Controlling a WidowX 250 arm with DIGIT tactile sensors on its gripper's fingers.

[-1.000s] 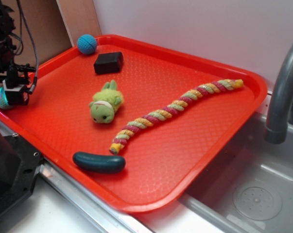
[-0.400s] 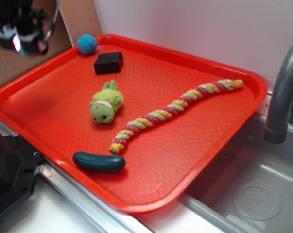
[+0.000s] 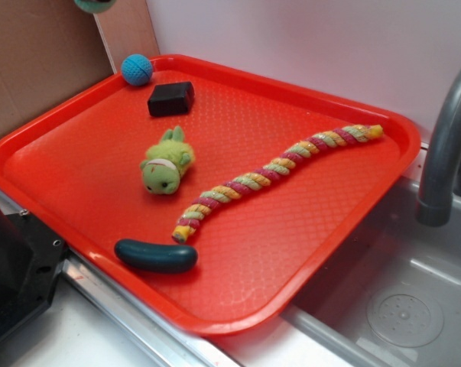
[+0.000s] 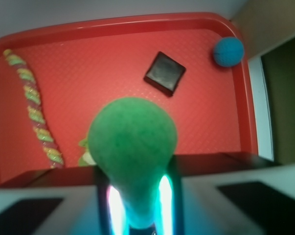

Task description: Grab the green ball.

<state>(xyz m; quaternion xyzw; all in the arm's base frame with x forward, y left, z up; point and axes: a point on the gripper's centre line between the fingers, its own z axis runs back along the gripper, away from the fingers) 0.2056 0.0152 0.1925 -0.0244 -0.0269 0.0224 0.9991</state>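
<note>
1. Green ball point(image 4: 132, 142) fills the lower middle of our wrist view, pinched between our gripper point(image 4: 137, 203) fingers, which are closed against its sides.
2. In the exterior view only its underside point(image 3: 96, 4) shows at the top left edge, high above the tray point(image 3: 306, 252).
3. Below us on the tray lie a black block point(image 4: 165, 73) and a blue ball point(image 4: 228, 51) in the corner.
4. A plush point(image 3: 167, 163) sits mid-tray, a twisted rope point(image 3: 276, 172) to its right, a dark cucumber point(image 3: 155, 255) near the front rim.
</note>
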